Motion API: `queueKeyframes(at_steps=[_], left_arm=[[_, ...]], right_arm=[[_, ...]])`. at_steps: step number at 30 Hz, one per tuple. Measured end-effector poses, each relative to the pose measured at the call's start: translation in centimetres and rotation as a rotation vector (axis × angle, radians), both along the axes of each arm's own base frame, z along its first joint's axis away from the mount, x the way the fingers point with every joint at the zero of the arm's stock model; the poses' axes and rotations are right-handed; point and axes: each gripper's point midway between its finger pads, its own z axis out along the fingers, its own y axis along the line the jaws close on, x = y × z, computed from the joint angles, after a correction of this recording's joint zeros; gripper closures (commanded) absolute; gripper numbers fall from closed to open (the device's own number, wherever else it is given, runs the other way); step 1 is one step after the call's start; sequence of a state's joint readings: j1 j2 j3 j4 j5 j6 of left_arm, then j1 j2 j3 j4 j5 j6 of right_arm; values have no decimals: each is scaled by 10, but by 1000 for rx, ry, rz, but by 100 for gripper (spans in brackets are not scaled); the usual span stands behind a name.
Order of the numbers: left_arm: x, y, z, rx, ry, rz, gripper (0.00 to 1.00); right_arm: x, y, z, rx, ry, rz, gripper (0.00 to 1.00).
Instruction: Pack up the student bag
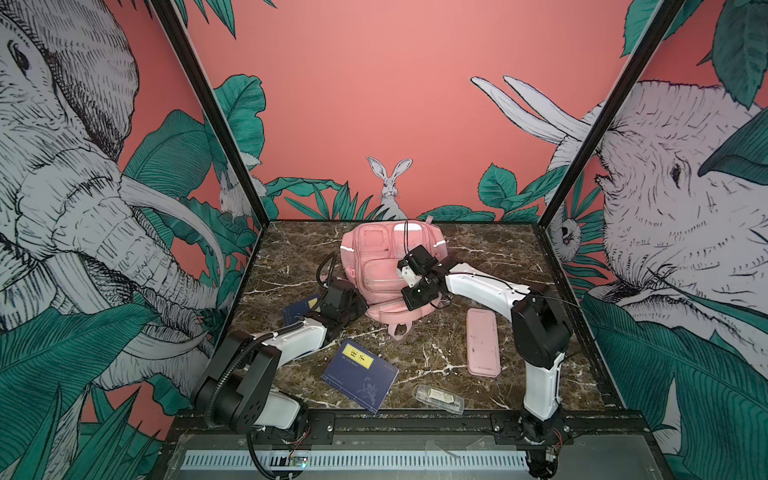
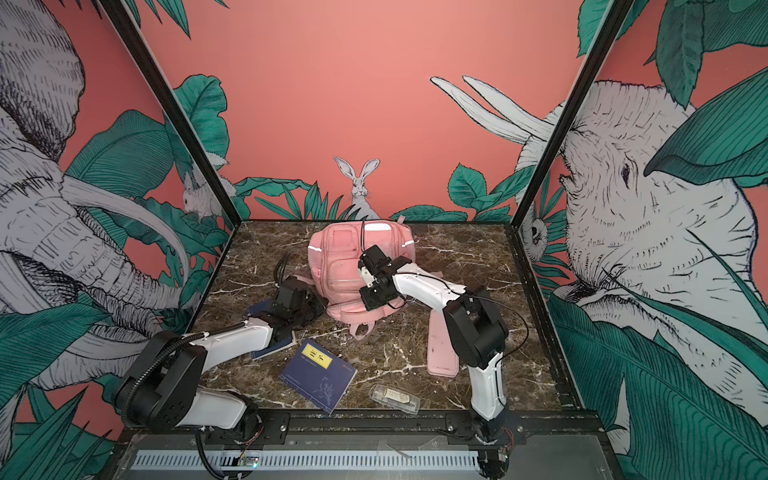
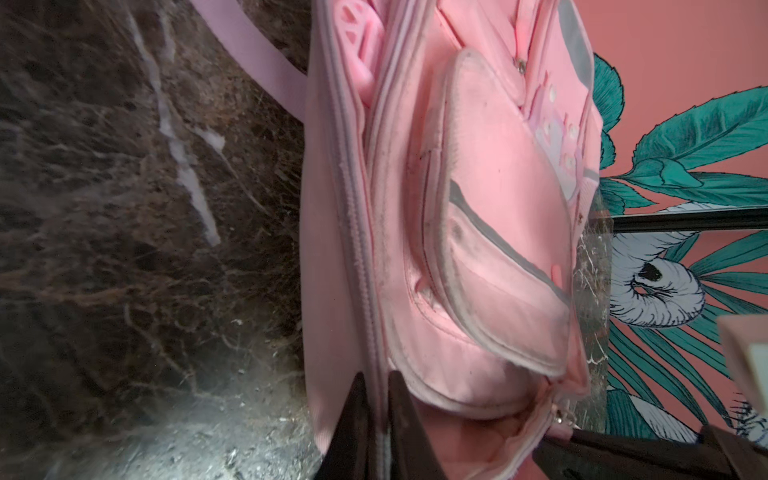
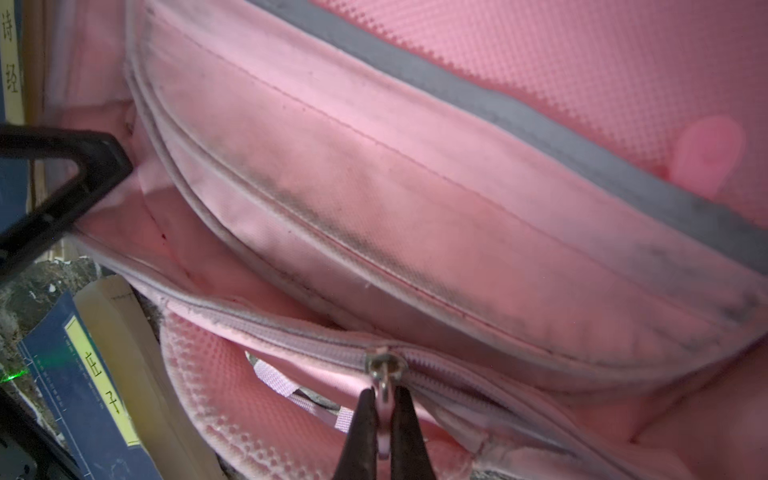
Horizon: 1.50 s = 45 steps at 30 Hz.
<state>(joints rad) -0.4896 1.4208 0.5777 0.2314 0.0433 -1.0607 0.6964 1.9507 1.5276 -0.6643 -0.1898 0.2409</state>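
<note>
student bag (image 1: 382,249) 1 | books (image 1: 359,376) (image 1: 296,313) 2 | pencil case (image 1: 483,343) 1 | box (image 1: 438,398) 1

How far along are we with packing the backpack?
Done: nothing looks packed yet. In hand: the right gripper pinches the zipper pull while the left gripper clamps a seam of the backpack; how far the zip is open I cannot tell. Left: the blue book, a second book, the pencil case and the clear box lie on the table.
</note>
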Motion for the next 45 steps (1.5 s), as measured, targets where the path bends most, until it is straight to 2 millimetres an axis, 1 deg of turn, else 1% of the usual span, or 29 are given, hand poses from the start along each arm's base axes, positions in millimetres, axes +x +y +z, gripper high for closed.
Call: queueKeyframes(at_steps=[2, 4, 10, 14, 16, 20, 24, 29, 34, 37, 39, 43, 45], left_arm=[[-2, -6, -3, 2, 6, -15, 85], [-4, -17, -8, 8, 20, -40, 83], [-1, -56, -18, 16, 44, -112, 79], [3, -80, -23, 4, 46, -143, 77], [5, -87, -25, -6, 47, -147, 77], [12, -97, -24, -27, 42, -149, 76], [16, -103, -21, -36, 41, -154, 76], [19, -108, -19, -40, 45, -162, 75], [19, -108, -20, -41, 48, -165, 74], [19, -109, -19, -41, 48, -167, 69], [20, -109, -19, -38, 44, -171, 64], [21, -111, -14, -28, 30, -192, 45], [20, -111, -10, -16, 20, -208, 37]], right_arm=[[5, -5, 2, -19, -17, -2, 99], [8, -11, 2, -43, -26, -3, 99], [13, -28, -1, -100, -39, -17, 98], [8, -33, -2, -103, -32, -21, 98], [3, -34, -2, -90, -20, -23, 98], [-6, -30, -6, -45, 13, -30, 98], [-14, -24, -13, 2, 43, -43, 98], [-24, -7, -19, 79, 75, -56, 99], [-24, 6, -17, 141, 80, -73, 100], [-21, 9, -15, 156, 71, -86, 100], [-20, 9, -18, 161, 66, -90, 100], [-27, 1, -32, 145, 83, -98, 100], [-28, -3, -36, 140, 88, -104, 100]])
